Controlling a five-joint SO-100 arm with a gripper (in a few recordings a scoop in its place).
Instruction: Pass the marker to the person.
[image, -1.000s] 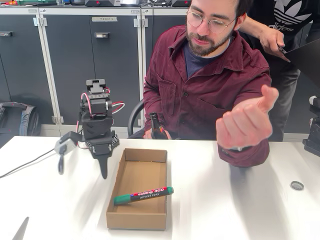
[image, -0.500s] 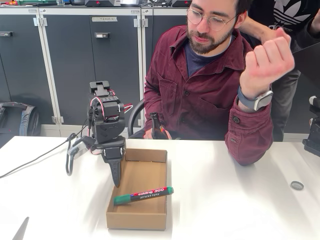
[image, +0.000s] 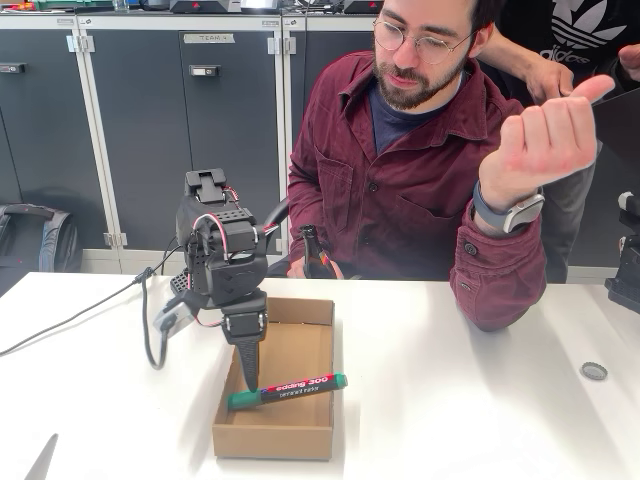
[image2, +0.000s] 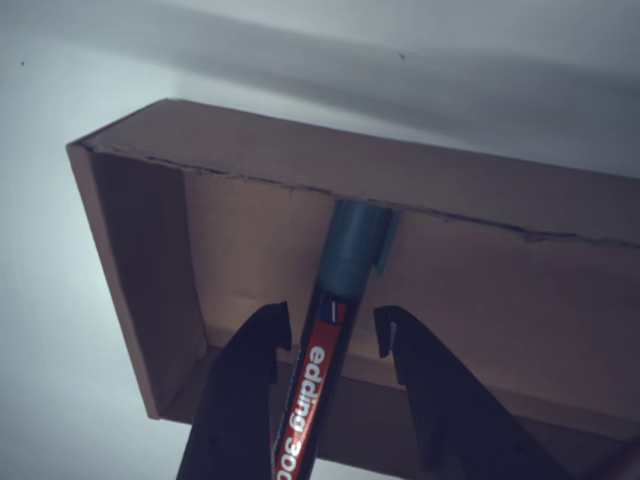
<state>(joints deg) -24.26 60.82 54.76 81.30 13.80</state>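
**A:** Wrist view: what do we read here about the pincer and the pen?

**B:** We see the gripper with its two dark fingers spread, one on either side of the marker. The jaws straddle the barrel around the red label; a gap shows on the right side, and on the left we cannot tell whether the finger touches. Nothing is pinched yet. The marker's green cap rests against the far wall of the cardboard box.

**A:** And the fixed view?

**B:** There the marker lies across the box, its ends resting on the two long walls, with the gripper lowered at its left, green end. The person sits behind the table with one hand raised near head height, well apart from the box. A dark bottle stands close in front of the person, at the table's far edge.

**A:** How far along do we judge the task to be?

**B:** Early, in our judgement. The approach is still under way; the jaws are aligned, but the grasp is not yet made. What remains: finishing the approach, closing on the barrel, lifting it out of the box, carrying it toward the person's hand, and releasing it there.
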